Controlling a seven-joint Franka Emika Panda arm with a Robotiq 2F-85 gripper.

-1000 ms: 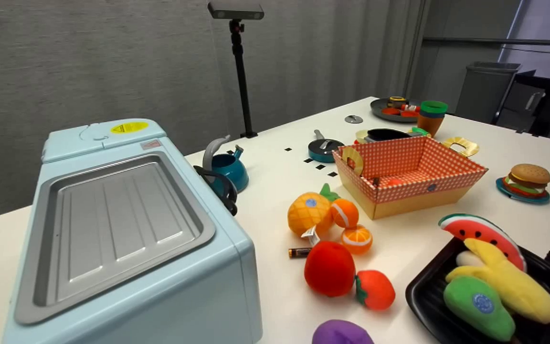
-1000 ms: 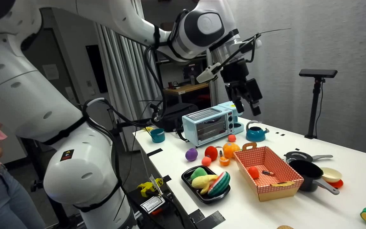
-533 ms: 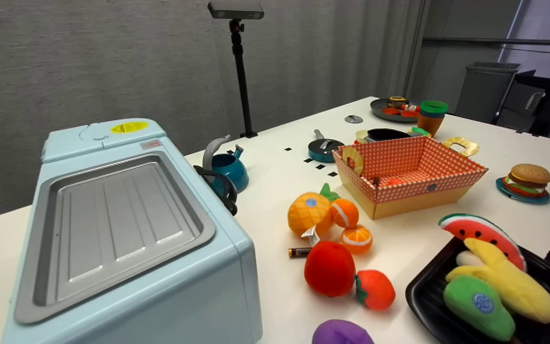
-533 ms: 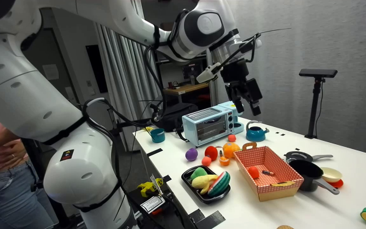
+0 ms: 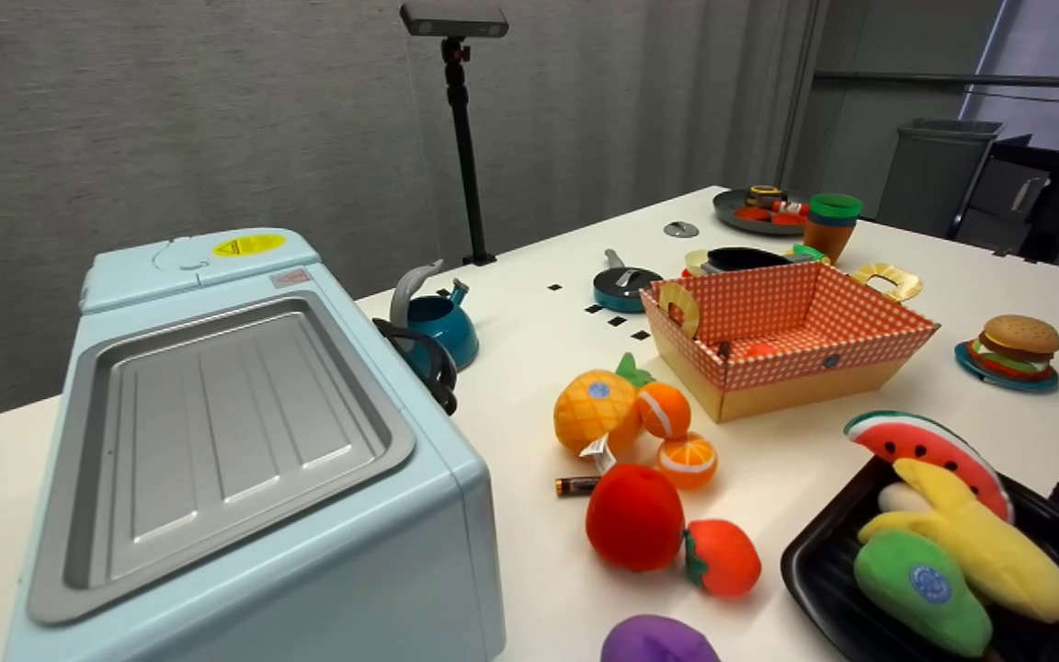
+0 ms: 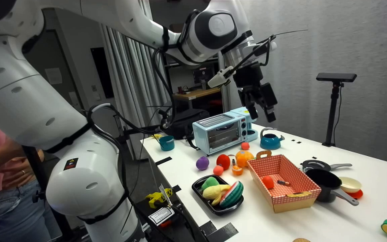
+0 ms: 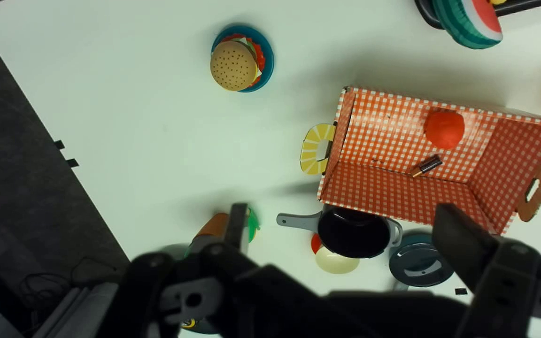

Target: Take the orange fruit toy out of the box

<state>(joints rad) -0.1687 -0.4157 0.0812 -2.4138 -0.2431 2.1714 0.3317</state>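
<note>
The orange fruit toy (image 6: 267, 182) is a small round orange-red toy lying on the box floor near one long side. It also shows in the wrist view (image 7: 444, 130); in an exterior view only a bit of the toy (image 5: 759, 349) shows, as the wall hides the rest. The box (image 6: 294, 205) is a shallow orange-and-white checked tray with flared sides, also in the wrist view (image 7: 392, 190) and an exterior view (image 5: 796, 393). My gripper (image 6: 262, 115) is high above the table, apart from the box. In the wrist view its fingers (image 7: 343, 211) are wide apart with nothing between them.
A dark battery (image 7: 426, 166) lies in the box beside the toy. A black pot (image 6: 324, 183) stands against the box's long side. A black tray (image 6: 218, 211) of toy produce, several loose fruits, a blue oven (image 6: 225, 131), a teal kettle (image 6: 270, 142) and a toy burger (image 7: 234, 65) surround it.
The arm, gripper, toy and box have not visibly moved. Only the person at the edge of an exterior view has shifted.
</note>
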